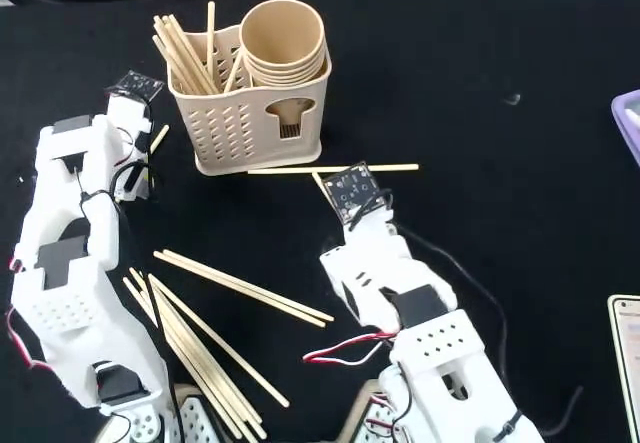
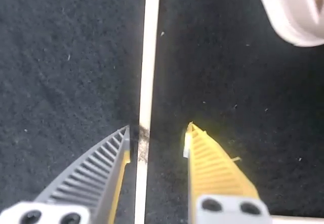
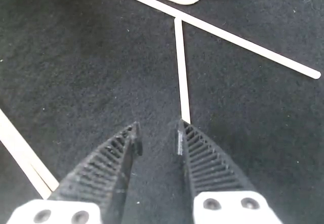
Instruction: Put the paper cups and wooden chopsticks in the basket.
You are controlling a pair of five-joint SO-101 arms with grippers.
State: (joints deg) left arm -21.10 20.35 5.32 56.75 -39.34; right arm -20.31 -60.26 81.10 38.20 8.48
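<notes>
Starting at the left, we see the left arm [image 1: 70, 223] stretched forward from the near edge of the black table [image 1: 480, 83], its wrist bent down toward the tabletop just left of the basket [image 1: 235, 128]. The left gripper [image 2: 158, 128] hangs low over the table with its jaws spread apart, holding nothing. 1 loose chopstick [image 2: 149, 57] lies flat on the table between the fingers, close against the grey finger and clear of the yellow finger.

Next comes the basket, standing upright, with a bunch of chopsticks [image 1: 185, 53] standing in its left compartment and the stacked paper cups [image 1: 285, 38] nested in its right compartment. Nearer us, a scattered bundle of chopsticks [image 1: 200, 358] lies on the table beside the left arm's base, and 2 further chopsticks [image 1: 240, 286] lie side by side just right of that bundle. A long chopstick [image 1: 335, 169] lies crosswise in front of the basket's foot.

The right arm [image 1: 400, 283] extends from the near edge toward the basket, tilted down at the table. The right gripper [image 3: 158, 126] is likewise unclenched and grasps nothing. A slanted chopstick [image 3: 181, 67] lies on the table with its near end right at a fingertip and its far end close to the long chopstick. At the far right edge sits a purple object [image 1: 628, 118].
</notes>
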